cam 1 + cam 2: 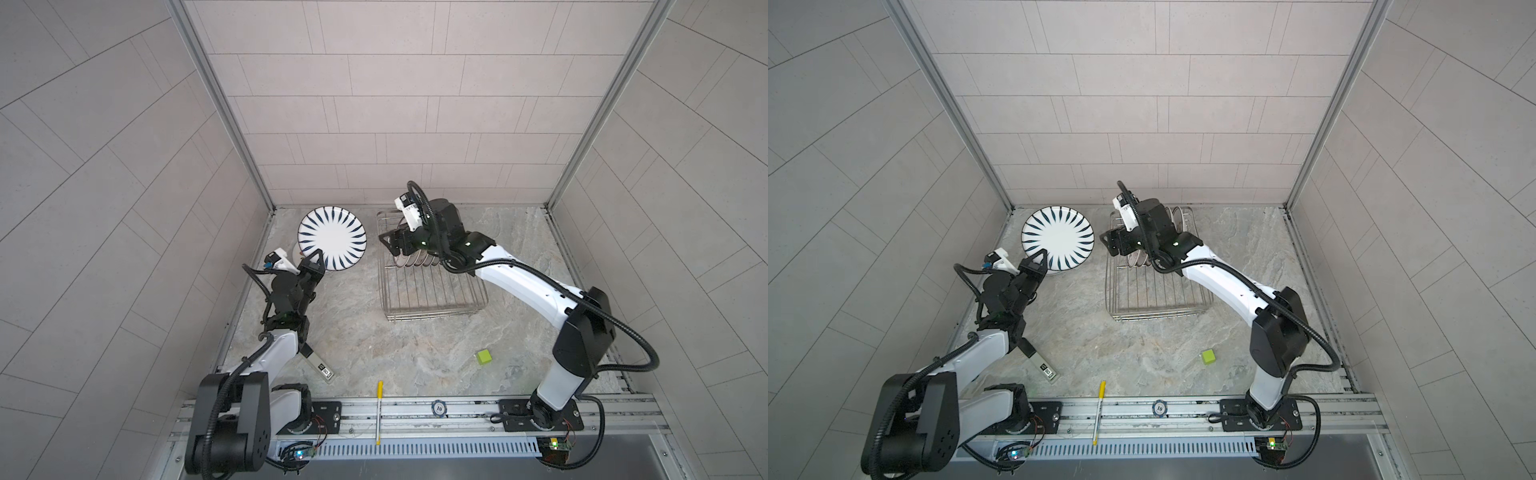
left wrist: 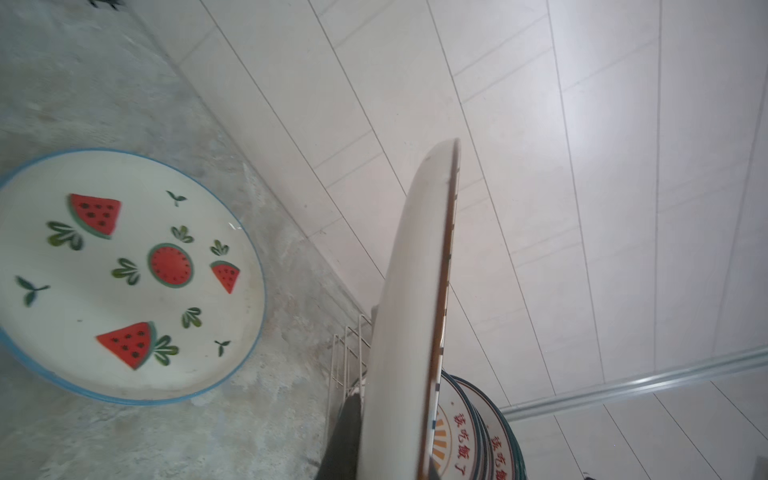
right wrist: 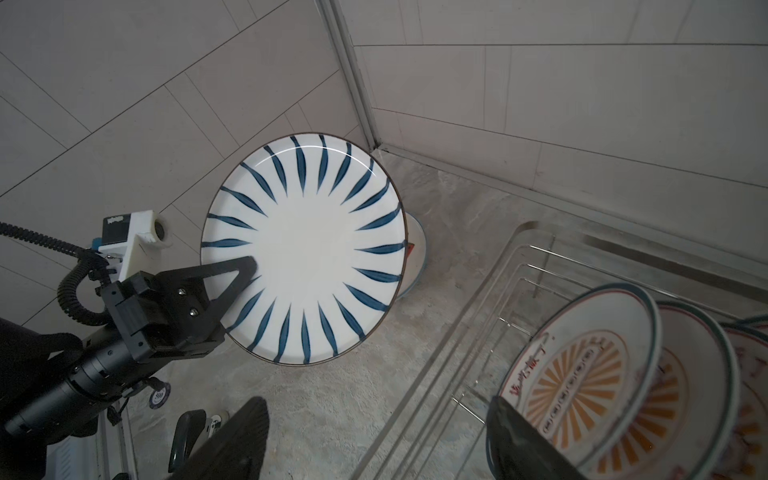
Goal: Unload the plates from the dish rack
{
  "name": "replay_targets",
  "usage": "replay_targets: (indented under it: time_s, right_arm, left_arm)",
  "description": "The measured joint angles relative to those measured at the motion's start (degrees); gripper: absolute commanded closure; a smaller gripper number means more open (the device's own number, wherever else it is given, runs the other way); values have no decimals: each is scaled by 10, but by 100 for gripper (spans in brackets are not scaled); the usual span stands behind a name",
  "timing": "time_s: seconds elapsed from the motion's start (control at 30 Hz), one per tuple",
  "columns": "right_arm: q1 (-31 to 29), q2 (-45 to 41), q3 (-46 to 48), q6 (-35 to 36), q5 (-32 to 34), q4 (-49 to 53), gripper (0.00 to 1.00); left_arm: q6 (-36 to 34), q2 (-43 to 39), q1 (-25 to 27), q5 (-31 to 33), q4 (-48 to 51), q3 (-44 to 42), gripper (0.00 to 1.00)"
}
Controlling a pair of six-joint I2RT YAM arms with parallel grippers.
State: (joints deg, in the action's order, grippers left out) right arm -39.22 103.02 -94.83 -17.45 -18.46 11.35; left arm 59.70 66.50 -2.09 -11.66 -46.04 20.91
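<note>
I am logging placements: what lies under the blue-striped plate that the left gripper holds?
A watermelon-patterned plate lies flat on the table below the blue-striped plate, which the left gripper grips. In both top views only its rim shows; the rest is covered.

The counter was gray stone with pale streaks. The dish rack stood by the middle of the back edge. A watermelon plate lay flat near the back left corner. A green block sat toward the front right. A long pale object with a black end lay toward the front left. A yellow pen crossed the front edge.
</note>
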Motion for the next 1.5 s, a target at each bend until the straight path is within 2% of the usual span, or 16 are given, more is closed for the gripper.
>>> replay_targets:
  time_s: [0.17,0.33,0.63,1.0,1.27,1.5]
  right_arm:
    - [-40,126,-153,35,13,68,18]
    - [-67,233,-296,69,43,153,19]
    - [-66,327,-414,74,58,217,19]
    - [-65,369,-448,75,61,234,19]
    - [-65,370,-449,75,61,234,19]
    - [-65,378,-451,74,61,232,19]
  left_arm:
    - [5,17,-7,51,23,0,100]
    - [16,71,-21,72,19,1,100]
    - [24,165,-26,104,3,28,100]
    - [30,261,-36,107,2,99,100]
    - [39,309,-59,93,-12,102,100]
    - [33,316,-62,88,-1,115,90]
